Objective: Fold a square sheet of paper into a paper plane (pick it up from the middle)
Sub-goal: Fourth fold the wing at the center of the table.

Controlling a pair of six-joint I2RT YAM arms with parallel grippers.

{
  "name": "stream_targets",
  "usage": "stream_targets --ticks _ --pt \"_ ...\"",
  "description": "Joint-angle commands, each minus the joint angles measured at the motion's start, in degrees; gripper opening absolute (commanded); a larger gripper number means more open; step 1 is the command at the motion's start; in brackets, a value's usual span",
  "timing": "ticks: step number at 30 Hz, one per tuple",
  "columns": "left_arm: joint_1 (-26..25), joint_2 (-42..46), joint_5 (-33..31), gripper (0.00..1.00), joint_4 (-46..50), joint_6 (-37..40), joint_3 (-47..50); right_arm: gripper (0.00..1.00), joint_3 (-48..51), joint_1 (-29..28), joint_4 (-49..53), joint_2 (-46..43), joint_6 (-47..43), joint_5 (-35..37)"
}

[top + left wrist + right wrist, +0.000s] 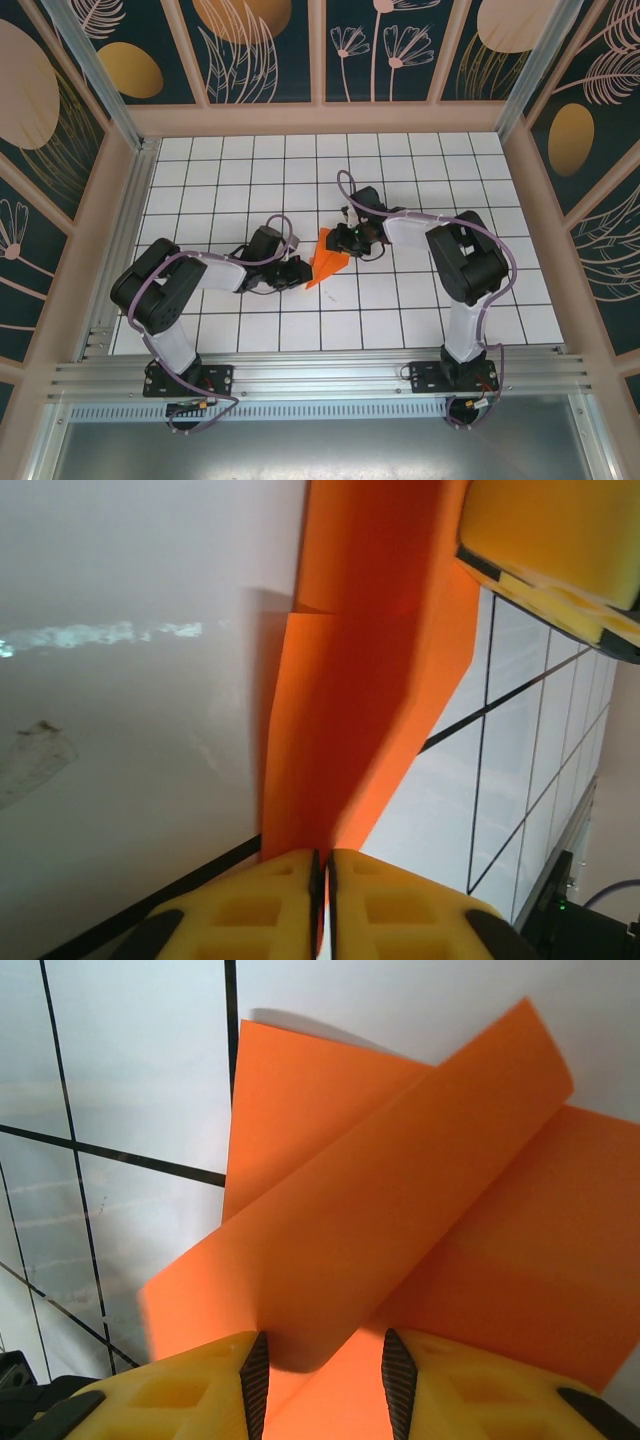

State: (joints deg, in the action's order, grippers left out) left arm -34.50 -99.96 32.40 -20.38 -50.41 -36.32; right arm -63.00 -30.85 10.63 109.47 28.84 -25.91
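I saw a white table [400, 310] ruled in black squares — dark floral wall panels [260, 50] in pale frames around it, evenly lit.

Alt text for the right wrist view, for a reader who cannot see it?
A folded bright orange paper sheet, one flap curling up, sits over a white grid-tiled table. At the bottom edge, the yellow jaws of the right gripper stand apart with the flap's end between them.

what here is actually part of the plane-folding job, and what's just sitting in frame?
Job:
- orange paper, partly folded
- left tool, closed on the paper
- right tool, jaws apart around a fold

Just there:
- white grid table
- patterned walls
- aluminium rail
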Motion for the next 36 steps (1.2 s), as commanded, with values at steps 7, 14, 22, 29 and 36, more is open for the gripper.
stream_targets --ticks 7,14,22,29,36 --pt "1.23 5.51 -3.45 0.41 -0.22 -0.28 -2.45 0.4 -0.83 -0.17 5.23 3.39 0.77 5.95" --pt "2.07 2.57 -8.25 0.5 2.91 1.61 -5.41 0.4 -0.89 -0.17 5.02 3.92 1.13 5.55" --pt "1.98 -3.58 -1.61 0.45 0.42 1.91 -8.5 0.39 -1.24 -0.17 5.23 4.78 1.83 5.17" --pt "1.9 -5.58 1.1 0.43 0.41 2.71 -9.38 0.39 -1.88 -0.17 5.85 5.71 2.54 5.08" --pt "1.9 -6.81 -0.88 0.34 4.3 4.39 -10.86 0.39 -2.24 -0.17 7.55 6.16 4.59 6.78"
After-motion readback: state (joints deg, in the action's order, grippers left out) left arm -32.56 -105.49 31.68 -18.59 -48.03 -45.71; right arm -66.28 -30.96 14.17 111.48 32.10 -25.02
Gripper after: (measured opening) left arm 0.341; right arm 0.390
